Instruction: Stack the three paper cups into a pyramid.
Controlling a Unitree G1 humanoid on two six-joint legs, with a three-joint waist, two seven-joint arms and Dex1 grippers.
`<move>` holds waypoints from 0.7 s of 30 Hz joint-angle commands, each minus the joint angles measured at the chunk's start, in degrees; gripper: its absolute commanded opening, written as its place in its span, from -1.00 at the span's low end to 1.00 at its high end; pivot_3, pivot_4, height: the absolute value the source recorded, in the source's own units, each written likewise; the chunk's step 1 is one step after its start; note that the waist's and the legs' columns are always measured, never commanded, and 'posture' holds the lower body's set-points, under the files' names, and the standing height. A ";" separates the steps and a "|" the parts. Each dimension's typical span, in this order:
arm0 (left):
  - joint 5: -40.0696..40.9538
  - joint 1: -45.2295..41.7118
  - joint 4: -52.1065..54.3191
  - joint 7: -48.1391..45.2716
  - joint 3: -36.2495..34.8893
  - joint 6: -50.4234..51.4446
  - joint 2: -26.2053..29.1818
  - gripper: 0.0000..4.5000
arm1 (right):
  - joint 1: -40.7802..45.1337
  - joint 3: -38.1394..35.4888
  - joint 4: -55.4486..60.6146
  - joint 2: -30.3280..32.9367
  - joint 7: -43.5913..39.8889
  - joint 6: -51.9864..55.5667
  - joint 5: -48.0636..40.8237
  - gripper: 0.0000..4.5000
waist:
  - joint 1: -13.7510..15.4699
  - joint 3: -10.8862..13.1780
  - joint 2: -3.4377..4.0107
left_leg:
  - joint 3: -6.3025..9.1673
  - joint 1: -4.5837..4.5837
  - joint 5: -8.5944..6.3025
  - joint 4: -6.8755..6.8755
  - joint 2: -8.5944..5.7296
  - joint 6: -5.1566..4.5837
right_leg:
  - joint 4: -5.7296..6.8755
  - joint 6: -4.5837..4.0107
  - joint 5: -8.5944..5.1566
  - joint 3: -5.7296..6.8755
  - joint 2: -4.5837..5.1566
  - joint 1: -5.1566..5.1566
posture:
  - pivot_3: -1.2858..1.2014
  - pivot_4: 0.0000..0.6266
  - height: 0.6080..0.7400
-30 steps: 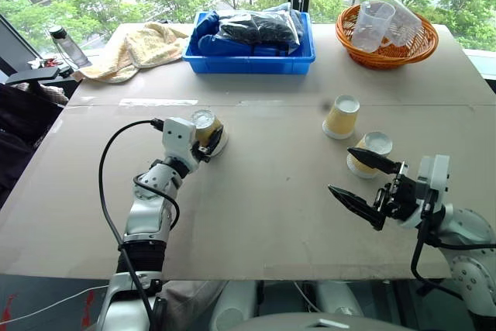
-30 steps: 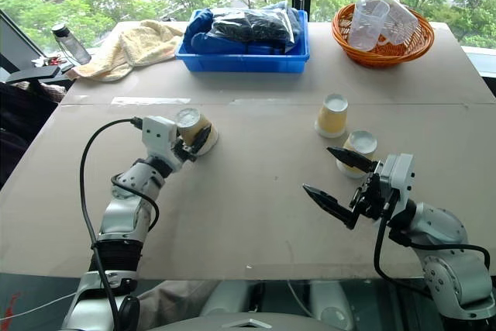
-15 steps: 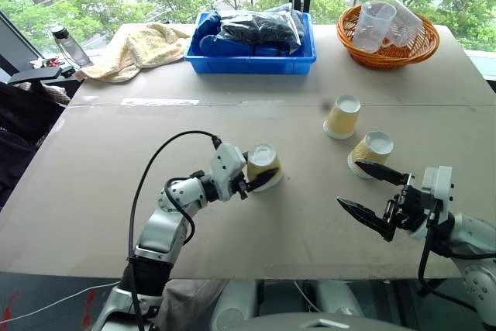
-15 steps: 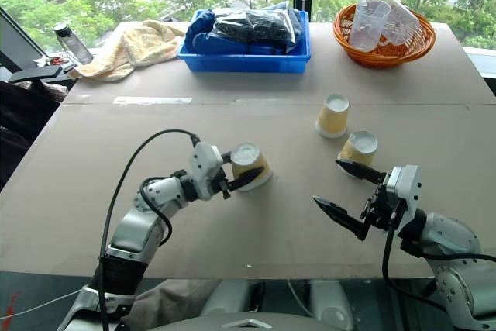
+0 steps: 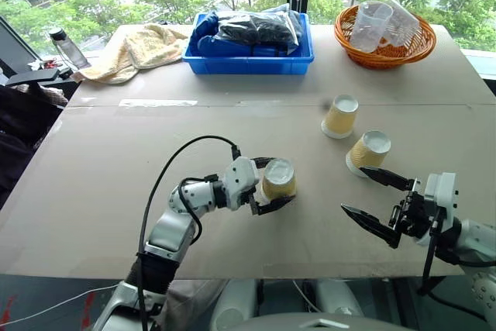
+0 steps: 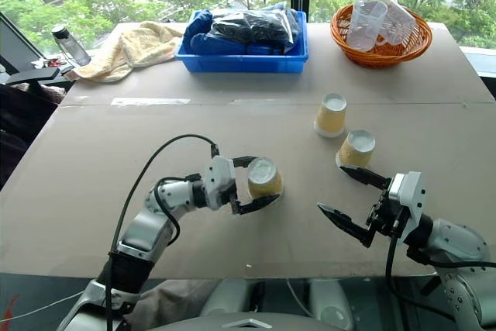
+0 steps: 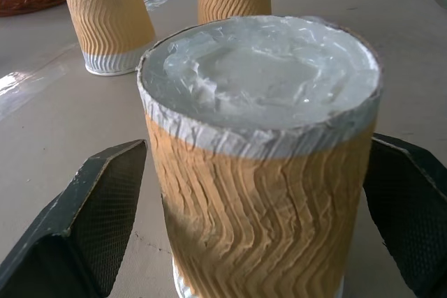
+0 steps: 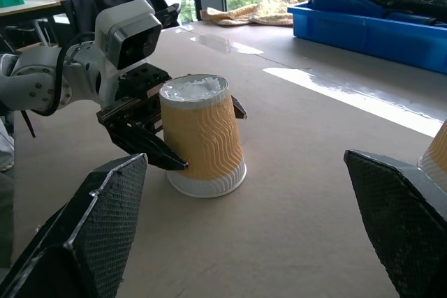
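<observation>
A: What changed at this frame?

B: The left gripper (image 5: pixel 273 186) had carried one of the paper cups (image 5: pixel 278 180) in from the left side of the table (image 5: pixel 116 184) to near the middle, set it down, and its fingers had just begun to spread. A second back they were clamped on it; now one finger stood off the cup's side with a small gap, the other still against it, in the left wrist view. So just letting go, cup on the table.

A: Right side?

B: The right gripper (image 5: pixel 377 201) hung wide open, holding nothing, at the near right edge. No real change there.

A: Where were the other two?

B: Far-right cup (image 5: pixel 340 116) and the nearer cup (image 5: pixel 368 150), close together but apart, right of centre. The placed cup sat well to their left, nearer the robot. The right gripper's far finger was just near of the nearer cup, not touching as far as I could tell.

A: Orientation?

B: All three upside down: white base up, wide rim on the table. Long axis about vertical. The placed cup stood upright, no lean I could see.

A: Meaning for the task?

B: My read: all three cups were now within the right arm's reach, but no base pair was set yet, nothing stacked. Pyramid not started.

A: Clutter?

B: Blue bin (image 5: pixel 249 53), orange basket (image 5: pixel 385 48), towel (image 5: pixel 136 48), all at the far edge.
</observation>
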State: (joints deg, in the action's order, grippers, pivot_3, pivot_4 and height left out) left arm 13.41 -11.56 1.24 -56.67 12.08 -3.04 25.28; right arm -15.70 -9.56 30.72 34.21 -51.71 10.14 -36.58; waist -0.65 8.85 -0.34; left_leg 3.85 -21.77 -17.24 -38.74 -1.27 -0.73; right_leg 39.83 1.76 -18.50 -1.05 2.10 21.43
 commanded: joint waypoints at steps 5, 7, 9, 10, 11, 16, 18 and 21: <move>8.94 0.79 15.60 -0.05 -5.43 6.08 3.89 0.99 | -0.28 -5.74 -2.70 -1.63 1.91 -4.07 0.88 1.00 | 0.02 0.02 -0.03 | 0.00 -0.02 0.00 -0.01 0.01 0.00 | -0.01 0.00 0.00 -0.01 0.02 0.00 | 0.03 -0.52 1.00; 12.08 -0.16 19.61 1.09 -7.63 10.17 5.26 0.99 | 1.72 -7.65 -4.94 -3.02 4.64 -5.53 2.01 1.00 | 0.07 0.02 -0.03 | 0.01 -0.01 0.00 -0.01 0.02 0.00 | 0.00 0.00 0.00 0.00 0.03 -0.01 | 0.03 -0.52 1.00; 14.89 -0.44 22.53 1.45 -9.13 14.14 6.87 0.99 | 3.95 -8.84 -6.94 -4.11 7.38 -6.20 3.33 1.00 | -0.16 0.00 0.03 | 0.01 0.01 0.00 -0.01 0.02 0.00 | 0.02 0.00 0.00 0.00 0.01 -0.02 | 0.03 -0.52 1.00; 15.88 -0.47 23.46 1.56 -9.56 15.69 7.49 0.99 | 4.75 -9.14 -7.67 -4.42 8.25 -6.22 3.84 1.00 | -0.16 -0.01 0.05 | -0.01 0.02 0.00 -0.01 0.02 0.01 | 0.03 0.00 0.00 -0.03 0.01 -0.01 | 0.03 -0.52 1.00; 16.42 -0.60 24.19 1.49 -9.89 17.11 8.48 0.99 | 5.91 -9.25 -8.54 -4.95 9.45 -6.48 4.63 1.00 | -0.17 -0.01 0.06 | -0.02 0.03 0.00 -0.01 0.02 0.01 | 0.03 0.00 0.00 -0.04 0.00 -0.01 | 0.03 -0.52 1.00; 22.71 -2.52 27.85 2.30 -12.81 26.31 12.56 0.99 | 10.10 -7.91 -11.78 -7.07 15.28 -4.28 7.04 1.00 | -0.09 0.04 0.05 | -0.02 0.00 0.01 -0.01 0.04 0.01 | 0.02 0.00 0.00 -0.04 -0.05 0.01 | 0.03 -0.52 1.00; 24.54 -3.52 28.95 2.33 -13.67 29.26 14.29 0.99 | 11.47 -7.20 -13.19 -7.46 16.98 -2.82 7.90 1.00 | -0.02 0.05 0.04 | -0.02 -0.02 0.01 -0.01 0.04 0.01 | 0.01 0.00 0.00 -0.03 -0.05 0.01 | 0.03 -0.52 1.00; 26.98 -4.51 30.35 1.65 -15.35 32.43 17.22 0.99 | 13.38 -6.61 -15.42 -8.05 17.98 -0.71 7.53 1.00 | -0.11 0.06 0.06 | -0.02 -0.01 0.01 -0.01 0.03 0.01 | 0.01 0.00 0.00 -0.04 -0.04 0.01 | 0.03 -0.52 1.00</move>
State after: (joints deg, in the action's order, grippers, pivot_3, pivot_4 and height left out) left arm 38.48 -15.53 29.04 -54.85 -1.45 28.36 41.72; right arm -2.91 -15.81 14.64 26.23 -34.37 8.98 -28.65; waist -0.76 8.91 -0.28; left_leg 3.81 -21.78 -17.24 -38.75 -1.24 -0.72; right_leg 39.84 1.76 -18.50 -1.10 2.05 21.44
